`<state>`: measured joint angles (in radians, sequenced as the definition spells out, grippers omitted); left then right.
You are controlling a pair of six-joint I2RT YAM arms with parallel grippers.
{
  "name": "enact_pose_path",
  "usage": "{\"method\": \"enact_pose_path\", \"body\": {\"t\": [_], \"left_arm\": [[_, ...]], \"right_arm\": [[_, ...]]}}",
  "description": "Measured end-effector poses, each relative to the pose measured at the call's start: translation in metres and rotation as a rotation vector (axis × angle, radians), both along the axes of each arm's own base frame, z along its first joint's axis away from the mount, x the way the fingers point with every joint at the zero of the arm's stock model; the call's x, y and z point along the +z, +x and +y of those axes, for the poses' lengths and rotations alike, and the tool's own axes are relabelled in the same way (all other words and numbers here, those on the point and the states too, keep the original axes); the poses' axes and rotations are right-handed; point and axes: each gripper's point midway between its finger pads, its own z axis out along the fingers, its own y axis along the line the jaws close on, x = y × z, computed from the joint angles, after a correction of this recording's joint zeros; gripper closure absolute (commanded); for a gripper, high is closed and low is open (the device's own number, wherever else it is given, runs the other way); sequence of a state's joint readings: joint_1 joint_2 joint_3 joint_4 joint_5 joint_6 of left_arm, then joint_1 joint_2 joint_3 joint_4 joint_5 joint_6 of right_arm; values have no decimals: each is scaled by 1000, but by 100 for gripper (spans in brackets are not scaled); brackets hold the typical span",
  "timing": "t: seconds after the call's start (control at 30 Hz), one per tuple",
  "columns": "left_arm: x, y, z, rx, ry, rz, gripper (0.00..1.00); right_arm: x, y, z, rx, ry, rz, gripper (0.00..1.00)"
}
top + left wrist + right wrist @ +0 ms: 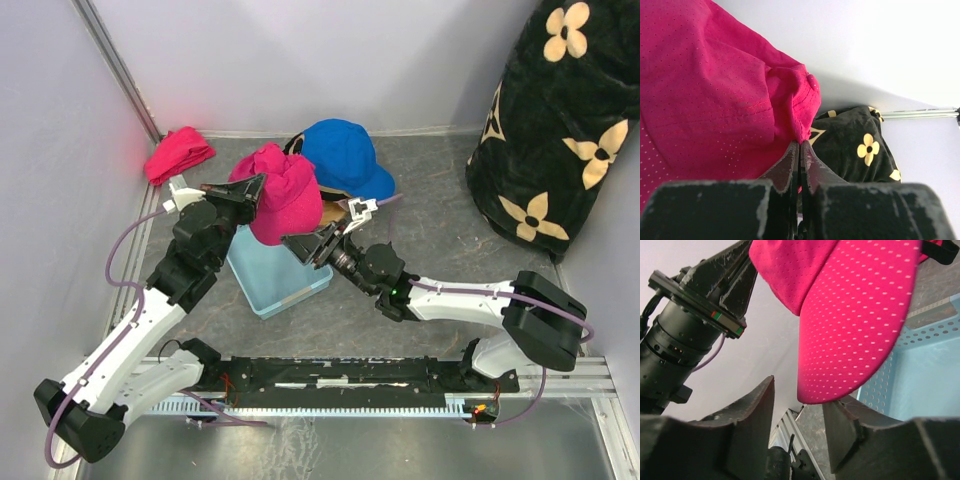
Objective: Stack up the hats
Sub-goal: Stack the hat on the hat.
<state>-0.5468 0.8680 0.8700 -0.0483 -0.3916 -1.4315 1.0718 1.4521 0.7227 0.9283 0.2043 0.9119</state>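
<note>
Two tools meet at the magenta hat (280, 200). The left tool (255, 188) is clamped tight on a fold of its crown fabric and holds it in the air over the light blue bin (275, 275), left of the middle of the tabletop (440, 240). The right tool (305, 245) stands roughly half open with the tip of the brim hanging between its jaws, gripping nothing. The blue hat (345, 155) lies behind, toward the far edge, on something I cannot make out. The left pinch catches only a thin pleat of cloth, so a tug from the right side could probably pull it free and drop the hat into the bin. If the right jaws close on just the brim's tip, the stiff curve may squirt out sideways. With the two tools this close together, they may also knock each other during a handover.
</note>
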Motion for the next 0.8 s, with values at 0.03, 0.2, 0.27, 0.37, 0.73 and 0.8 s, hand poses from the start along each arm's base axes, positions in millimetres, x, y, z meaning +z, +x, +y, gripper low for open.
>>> {"method": "enact_pose_path", "body": {"t": [0.03,0.2,0.27,0.37,0.73,0.8], "left_arm": [[0,0,0,0,-1,-1,97],[-3,0,0,-1,-9,-4,97],[-6,1,-1,-1,-11,2,97],[-10,1,-1,-1,-13,3,97],[7,5,6,37,39,-78,95],[13,7,6,48,58,-102,95]], "right_arm": [[1,2,-1,-4,1,-2,60],[2,12,-7,-26,12,2,73],[3,17,-10,-32,17,6,75],[4,25,-15,-37,32,17,77],[47,65,-47,28,129,56,89],[65,75,-55,52,173,61,95]]}}
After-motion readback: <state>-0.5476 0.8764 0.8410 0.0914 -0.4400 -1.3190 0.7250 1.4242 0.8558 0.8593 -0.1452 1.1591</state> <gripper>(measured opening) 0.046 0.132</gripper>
